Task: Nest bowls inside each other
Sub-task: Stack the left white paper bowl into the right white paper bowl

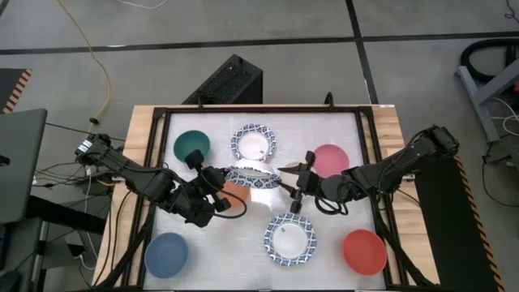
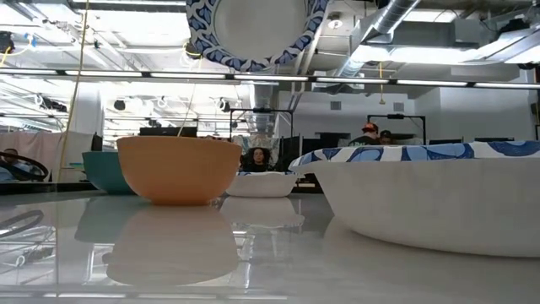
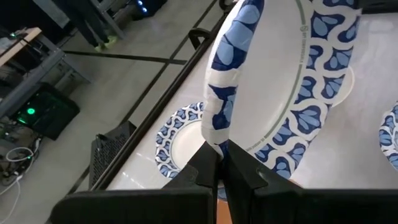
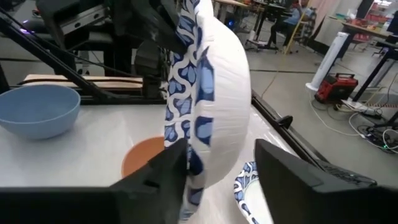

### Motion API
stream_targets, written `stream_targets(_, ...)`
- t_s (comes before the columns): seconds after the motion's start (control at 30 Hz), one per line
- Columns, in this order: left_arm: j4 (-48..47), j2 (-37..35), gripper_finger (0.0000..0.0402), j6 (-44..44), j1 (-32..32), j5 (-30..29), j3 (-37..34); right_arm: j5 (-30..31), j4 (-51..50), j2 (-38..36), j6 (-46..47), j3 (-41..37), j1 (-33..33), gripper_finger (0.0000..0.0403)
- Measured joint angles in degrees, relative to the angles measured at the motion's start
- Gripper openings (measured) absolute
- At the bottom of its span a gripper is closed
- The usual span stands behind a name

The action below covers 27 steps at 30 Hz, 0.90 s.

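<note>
My left gripper (image 1: 219, 180) is shut on a white bowl with a blue patterned rim (image 1: 251, 177), which hangs on edge above the table's middle. Its open face shows in the low view (image 2: 253, 29). An orange bowl (image 1: 236, 195) stands on its base right below. My right gripper (image 1: 293, 185) is open at the bowl's other side, with one finger (image 4: 163, 174) by the patterned rim and the other finger (image 4: 298, 177) off the white outer wall (image 4: 224, 93). My left gripper pinches the patterned bowl's rim (image 3: 217, 134) between its two fingers, one on the inner face and one on the outer wall. The fingers come from the table's left, slanting down. The bowl is lifted clear and stands on edge. Whether my right gripper touches the bowl, I cannot tell.
Other bowls stand on the white table top: green (image 1: 191, 146) and patterned (image 1: 254, 143) at the far side, pink (image 1: 331, 159) at the right, blue (image 1: 166, 253), patterned (image 1: 289, 238) and red (image 1: 364, 250) along the near side. A black frame (image 1: 369, 138) borders the top.
</note>
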Motion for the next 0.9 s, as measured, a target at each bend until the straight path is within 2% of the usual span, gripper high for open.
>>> stream_targets(0.23,0.0,0.0,0.0000,0.3,0.0,0.0,0.0,0.0,0.0,0.0,0.0,0.0,0.3,0.0041)
stream_targets(0.3,0.0,0.0,0.0000,0.4,0.0,0.0,0.0,0.0,0.0,0.0,0.0,0.0,0.5,0.0014)
stream_targets(0.4,0.0,0.0,0.0008,1.0,0.0,0.4,0.0,0.0,-0.3,0.0,0.9,0.0,0.5,0.0015)
stream_targets(0.5,0.0,0.0,0.0035,3.0,0.0,0.8,0.0,0.0,-0.4,0.0,1.9,0.0,0.5,0.0012)
stream_targets(0.67,0.0,0.0,0.0106,7.7,0.0,1.3,0.0,0.2,-0.4,0.0,5.0,0.0,0.3,0.0005)
stream_targets(0.9,0.0,0.0,0.0212,15.1,0.0,1.0,0.0,0.0,-1.0,-1.2,20.6,0.0,-2.0,0.0003)
